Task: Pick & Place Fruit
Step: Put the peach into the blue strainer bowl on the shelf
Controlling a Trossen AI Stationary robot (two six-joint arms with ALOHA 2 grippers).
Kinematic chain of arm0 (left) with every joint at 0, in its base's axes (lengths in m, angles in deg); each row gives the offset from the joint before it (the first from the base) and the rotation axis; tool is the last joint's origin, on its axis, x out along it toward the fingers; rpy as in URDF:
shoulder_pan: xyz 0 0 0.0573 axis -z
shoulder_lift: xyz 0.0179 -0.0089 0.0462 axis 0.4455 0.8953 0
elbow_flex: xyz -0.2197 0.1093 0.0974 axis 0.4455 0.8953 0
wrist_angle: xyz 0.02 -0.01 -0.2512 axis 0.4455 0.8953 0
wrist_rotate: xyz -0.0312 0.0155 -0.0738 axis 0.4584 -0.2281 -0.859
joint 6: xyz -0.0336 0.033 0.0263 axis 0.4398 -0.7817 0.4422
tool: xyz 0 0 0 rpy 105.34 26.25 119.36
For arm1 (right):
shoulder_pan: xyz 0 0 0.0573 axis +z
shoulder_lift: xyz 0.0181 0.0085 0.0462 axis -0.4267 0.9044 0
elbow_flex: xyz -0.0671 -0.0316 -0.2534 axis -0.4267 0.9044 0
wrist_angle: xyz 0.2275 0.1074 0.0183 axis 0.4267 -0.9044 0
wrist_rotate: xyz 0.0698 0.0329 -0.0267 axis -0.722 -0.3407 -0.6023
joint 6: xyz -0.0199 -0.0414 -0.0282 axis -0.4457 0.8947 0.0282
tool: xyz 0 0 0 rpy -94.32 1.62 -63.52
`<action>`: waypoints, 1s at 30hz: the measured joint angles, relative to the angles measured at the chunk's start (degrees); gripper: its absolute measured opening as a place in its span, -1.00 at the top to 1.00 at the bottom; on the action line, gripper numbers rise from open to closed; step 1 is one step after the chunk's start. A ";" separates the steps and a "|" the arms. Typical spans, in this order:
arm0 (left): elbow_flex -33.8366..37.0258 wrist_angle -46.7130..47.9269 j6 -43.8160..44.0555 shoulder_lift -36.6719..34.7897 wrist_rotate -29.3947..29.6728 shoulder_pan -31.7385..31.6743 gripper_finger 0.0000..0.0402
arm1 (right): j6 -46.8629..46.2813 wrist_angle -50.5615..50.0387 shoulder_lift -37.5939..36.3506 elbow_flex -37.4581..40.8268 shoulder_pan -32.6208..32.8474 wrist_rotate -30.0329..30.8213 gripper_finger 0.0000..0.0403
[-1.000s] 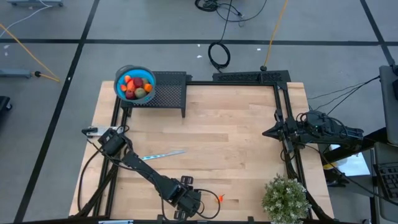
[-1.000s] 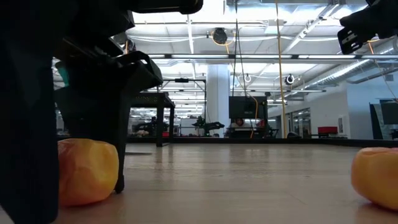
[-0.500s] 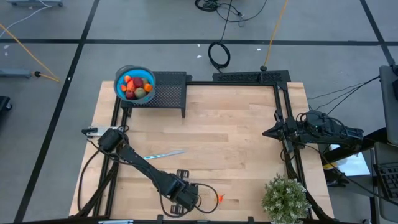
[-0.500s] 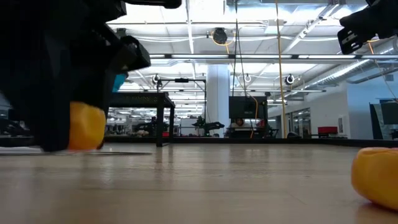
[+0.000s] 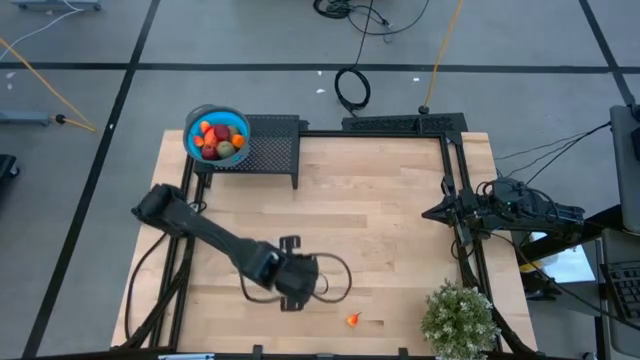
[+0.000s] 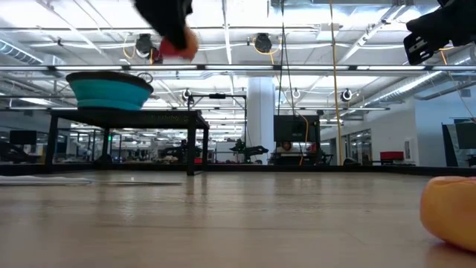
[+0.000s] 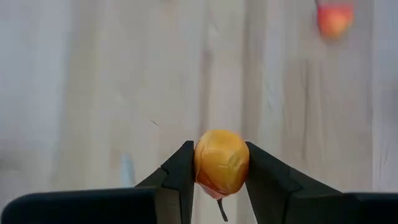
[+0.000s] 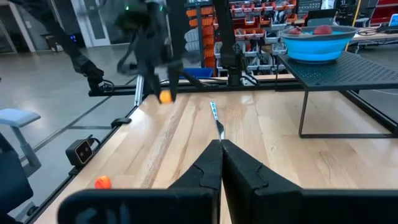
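My left gripper point(image 7: 221, 158) is shut on a small orange fruit point(image 7: 221, 163) and hangs above the near middle of the table point(image 5: 400, 200); the low view shows that fruit point(image 6: 180, 46) high up. A second small orange fruit point(image 5: 353, 320) lies on the table near the front edge. On a black mesh stand point(image 5: 272, 145) at the far left sits the blue bowl point(image 5: 192, 128), with several fruits point(image 5: 220, 140) in it. At the right edge my right gripper point(image 8: 221, 152) waits shut. My left gripper pinches the small orange fruit by its two opposite sides point(image 7: 200, 167) between its two fingers. The fingers slant steeply down from above. The fruit is lifted clear of the table and sits between the fingertips.
A slim silver knife point(image 8: 216, 117) lies on the boards left of centre, hidden under my left arm in the high view. A potted plant point(image 5: 460, 318) stands at the near right corner. Black frame rails point(image 5: 455, 190) run along the table's edges.
My left gripper has risen from the table near the front edge, carrying the small orange fruit with it, and has moved toward the far edge. The fruit, which rested on the boards between the fingers, now hangs well clear of them.
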State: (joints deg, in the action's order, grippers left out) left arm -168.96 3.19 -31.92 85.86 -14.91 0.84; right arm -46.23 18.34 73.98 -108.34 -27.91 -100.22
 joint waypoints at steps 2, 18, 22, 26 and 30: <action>0.00 -1.04 0.57 -2.50 2.21 -0.73 0.44 | 0.00 0.02 0.00 0.00 -0.01 0.00 1.00; -0.09 -34.00 -14.92 -18.18 5.40 -1.34 0.44 | -0.02 -0.07 -0.02 0.00 0.01 -0.02 1.00; -0.09 -44.24 -23.21 -18.59 -2.59 -0.95 0.44 | -0.02 -0.07 -0.02 0.00 -0.01 -0.04 1.00; -0.09 -53.62 -29.03 -18.50 -12.52 -0.95 0.44 | -0.02 -0.07 -0.02 0.00 -0.01 -0.02 1.00; -0.09 -61.55 -32.64 -18.51 -18.69 -0.95 0.44 | -0.02 -0.07 -0.02 0.00 -0.01 -0.04 1.00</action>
State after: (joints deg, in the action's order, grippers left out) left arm -169.05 -58.35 -64.55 67.35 -33.60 -0.11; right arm -46.25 18.27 73.96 -108.34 -27.92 -100.27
